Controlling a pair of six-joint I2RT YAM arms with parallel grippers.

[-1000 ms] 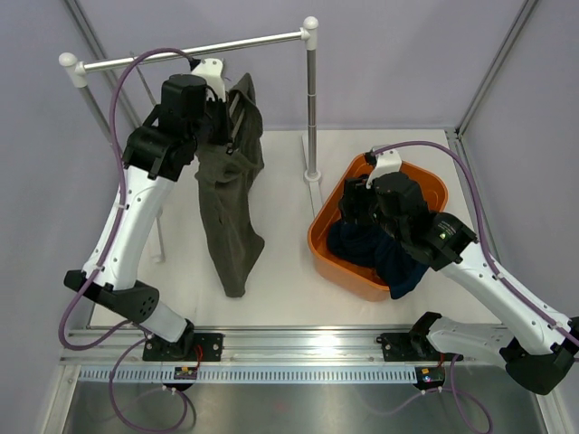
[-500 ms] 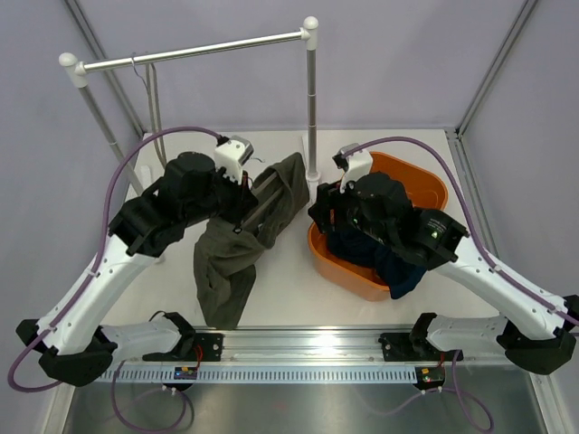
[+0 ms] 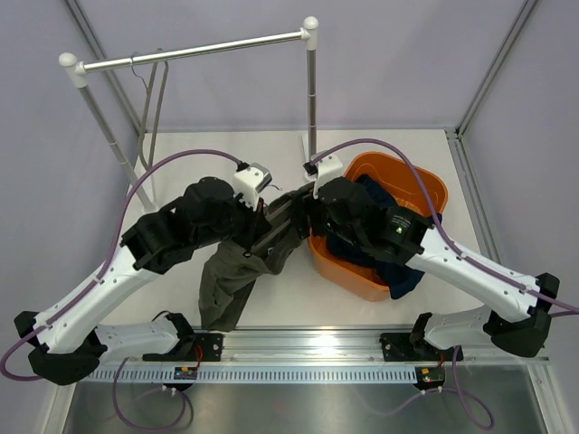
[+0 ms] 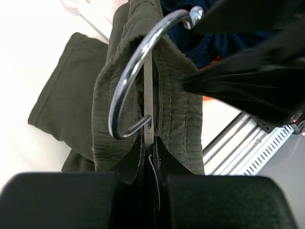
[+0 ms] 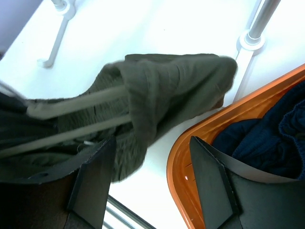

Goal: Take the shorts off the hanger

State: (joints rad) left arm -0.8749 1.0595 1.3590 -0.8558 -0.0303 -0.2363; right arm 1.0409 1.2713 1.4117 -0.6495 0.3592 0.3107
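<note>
The olive-green shorts [image 3: 228, 282] hang from a hanger with a metal hook [image 4: 127, 71]; their legs trail onto the white table. My left gripper [image 3: 263, 220] is shut on the hanger's neck just below the hook [image 4: 148, 143], holding it high over the table's middle. The ribbed waistband [image 4: 178, 107] wraps the hanger on both sides. My right gripper [image 3: 298, 210] is open, right beside the waistband end. In the right wrist view the shorts [image 5: 164, 90] lie ahead of its spread fingers [image 5: 152, 157], untouched.
An orange basket [image 3: 432, 188] with dark blue clothes [image 3: 380, 251] stands at the right, its rim under my right gripper [image 5: 188, 152]. A clothes rail [image 3: 199, 49] on posts [image 3: 311, 99] spans the back; a thin grey hanger [image 3: 150, 90] hangs from it.
My left arm has carried the hanger and shorts off the rail, down and toward the table's middle. My right gripper has moved left from over the basket to the shorts' waistband.
</note>
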